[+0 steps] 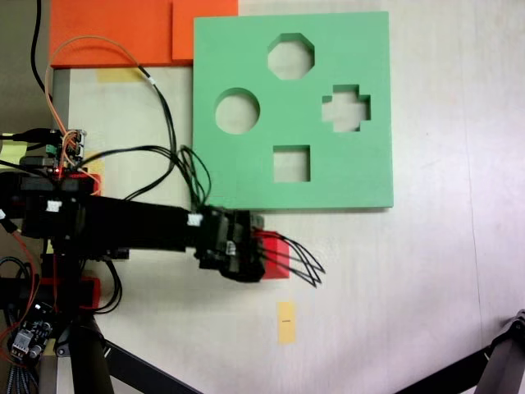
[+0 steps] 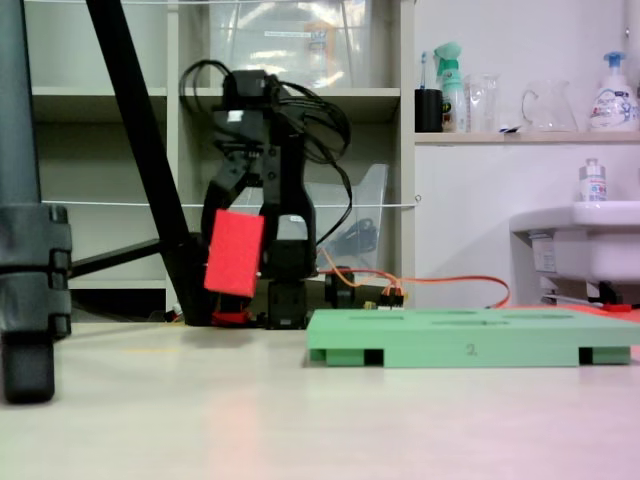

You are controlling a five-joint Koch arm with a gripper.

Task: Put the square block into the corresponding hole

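The pincer (image 2: 236, 225) grips the square block (image 2: 234, 253), tilted and lifted clear of the bench (image 2: 300, 420), at 7 o'clock from the green board's (image 1: 246, 49) square hole (image 1: 291, 164).

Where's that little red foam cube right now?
The small red foam cube is held in the air by the arm's fingers, tilted, left of the green foam board in the low fixed view.

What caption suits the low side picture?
Pincer holds the red cube tilted above the table, beside the green board.
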